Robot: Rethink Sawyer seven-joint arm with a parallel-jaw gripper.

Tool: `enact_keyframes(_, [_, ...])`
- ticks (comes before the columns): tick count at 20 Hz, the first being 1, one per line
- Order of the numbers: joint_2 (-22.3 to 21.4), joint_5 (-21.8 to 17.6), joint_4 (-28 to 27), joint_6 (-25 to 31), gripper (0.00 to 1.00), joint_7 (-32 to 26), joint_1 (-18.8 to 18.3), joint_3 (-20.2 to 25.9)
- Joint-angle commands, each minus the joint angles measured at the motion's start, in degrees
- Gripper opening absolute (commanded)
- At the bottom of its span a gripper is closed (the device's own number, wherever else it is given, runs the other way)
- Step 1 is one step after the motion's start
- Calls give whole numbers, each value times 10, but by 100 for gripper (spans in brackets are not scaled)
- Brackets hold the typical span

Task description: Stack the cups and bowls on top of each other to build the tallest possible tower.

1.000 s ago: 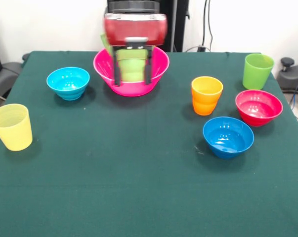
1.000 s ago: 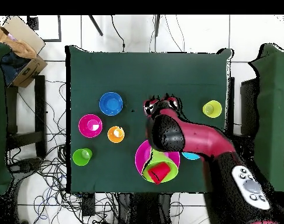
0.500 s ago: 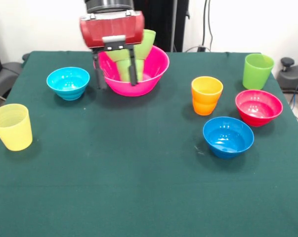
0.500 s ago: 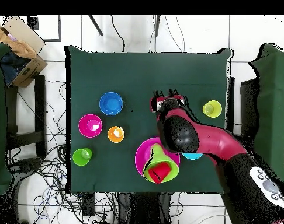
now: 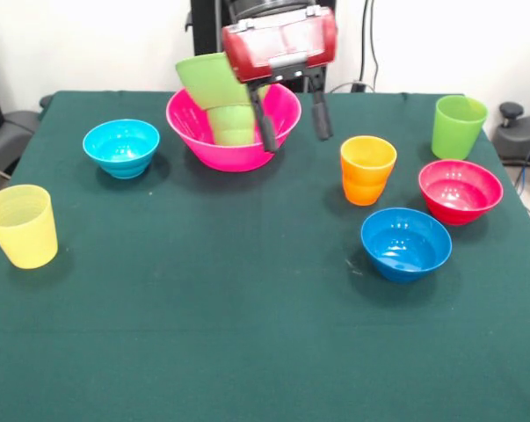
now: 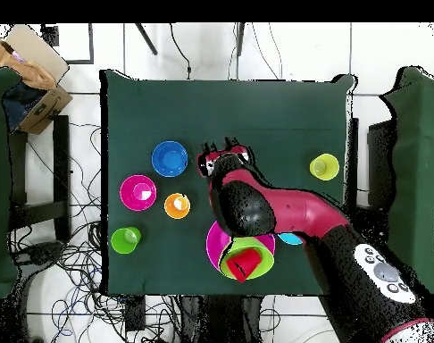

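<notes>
A red claw (image 5: 292, 127) hangs open and empty just beside the pink bowl (image 5: 234, 126) near the table's (image 5: 247, 334) far edge, where the tower (image 6: 245, 259) rises, its green bowl (image 5: 210, 80) sitting level. Five cups and five bowls in all; three of each stand loose, probably awaiting stacking.

Bright, even light from above falls on my dark green cloth-covered surface (image 5: 203, 343), leaving only faint, soft shadows beside the pale yellow plastic cup (image 5: 20, 225) and the darker blue plastic bowl (image 5: 406, 243). My red and black tool (image 5: 291, 132) is smeared with motion blur in the front view. Small glare spots shine on the bowl's glossy inside.
</notes>
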Motion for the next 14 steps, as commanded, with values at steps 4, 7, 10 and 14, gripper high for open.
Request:
enact_keyframes(4, [7, -105, 80, -101, 100, 74, 1, 48])
enact_keyframes(7, [15, -107, 69, -100, 100, 76, 14, 30])
enact_keyframes(10, [21, -108, 63, -99, 100, 76, 18, 24])
enact_keyframes(14, [32, -113, 58, -125, 100, 75, 44, -8])
